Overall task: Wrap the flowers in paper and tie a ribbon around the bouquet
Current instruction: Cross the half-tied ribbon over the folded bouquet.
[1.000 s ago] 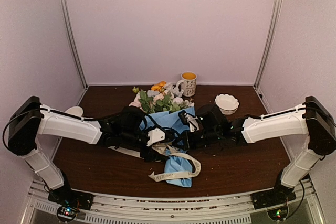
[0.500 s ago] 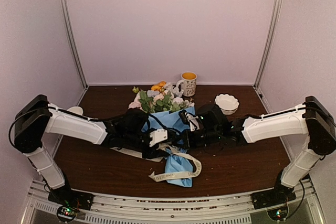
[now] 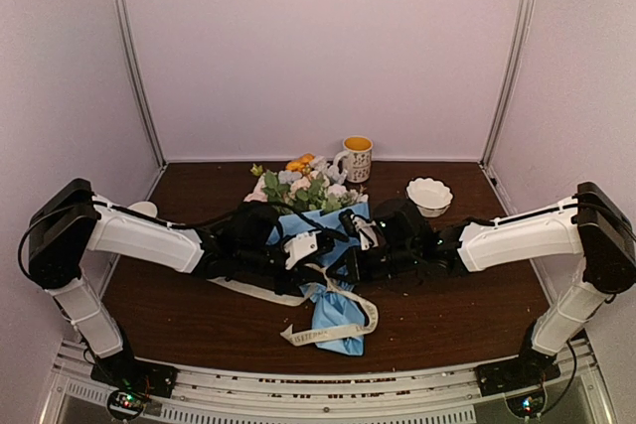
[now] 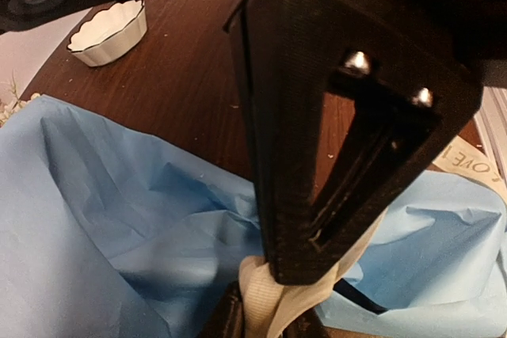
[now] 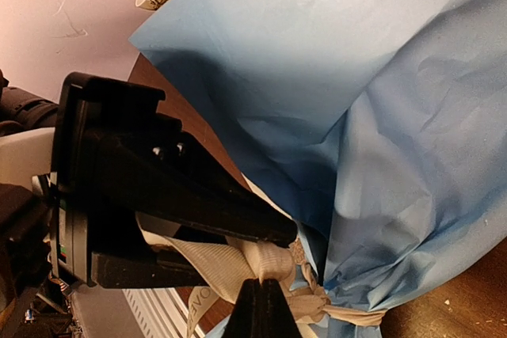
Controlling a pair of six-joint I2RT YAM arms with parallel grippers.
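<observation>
Table: the bouquet lies mid-table between my arms, with the mug and bowl behind it.

Change over the last second: my left arm pushed in toward the bouquet's neck. My left claw went from wide to nearly closed. The ribbon is bunched between its fingers, so I read that as a grip. The wrap looks done. With both claws at the neck, I judge we're at cinching the tie.

Axis: the bouquet lies flat with its long axis running near-to-far. The paper narrows to a crumpled tail pointing at the near edge, skewed slightly to my right. The flowers point away, toward the mug.

One of the ribbon's loose ends loops over the paper tail on the near side; the other runs off to the left across the table.

My right claw hasn't budged. It is fully closed, tips pinching the ribbon right at the knot, almost touching the left claw.
</observation>
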